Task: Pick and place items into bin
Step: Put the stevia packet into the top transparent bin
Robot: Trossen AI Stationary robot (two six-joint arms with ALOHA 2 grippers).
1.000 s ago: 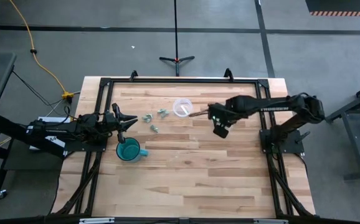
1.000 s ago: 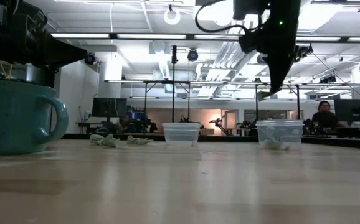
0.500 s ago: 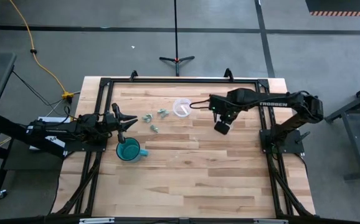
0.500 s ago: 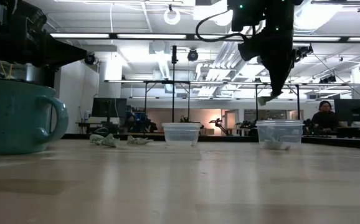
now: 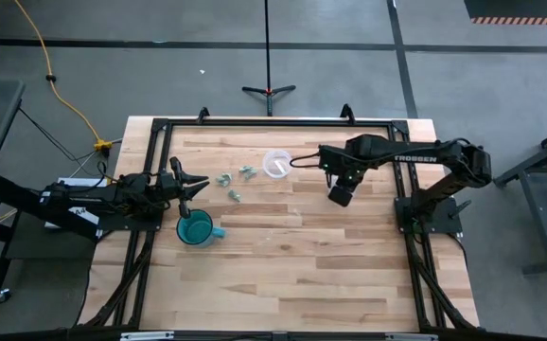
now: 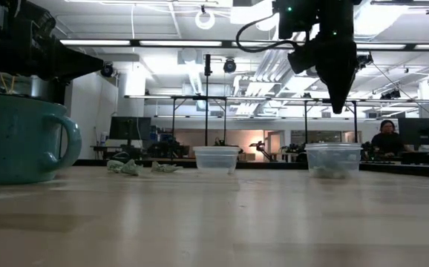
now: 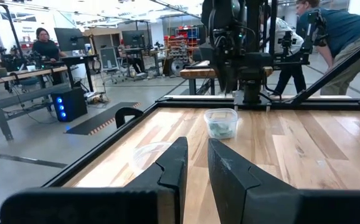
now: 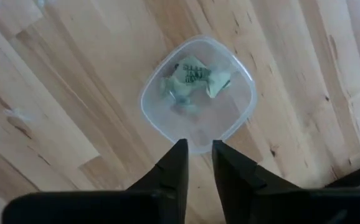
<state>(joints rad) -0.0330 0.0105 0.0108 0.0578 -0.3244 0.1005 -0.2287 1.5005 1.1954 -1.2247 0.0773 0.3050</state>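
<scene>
Several tiny pale green-grey pieces [image 5: 236, 180] lie loose on the wooden table left of a clear cup [image 5: 275, 164]; the low view shows them too [image 6: 129, 167]. A second clear cup [image 8: 242, 118] holds a few such pieces [image 8: 192, 78]; it also shows in the low view [image 6: 333, 158] and the left wrist view [image 7: 220, 122]. My right gripper [image 8: 198, 152] points straight down well above this cup [image 6: 341, 110], empty, with a narrow gap between its fingers. My left gripper [image 5: 190, 182] waits near the table's left edge, empty, its fingers slightly apart [image 7: 197, 146].
A teal mug [image 5: 195, 229] stands just nearer than my left gripper and fills the low view's left side [image 6: 14, 137]. A black frame [image 5: 273, 121] borders the table. People stand in the room beyond [image 7: 329, 31].
My right gripper has shifted a little toward the table's right edge, over the cup with pieces. Half a second ago a pale piece hung at its fingertips; now the tips are bare and the piece is gone from them.
</scene>
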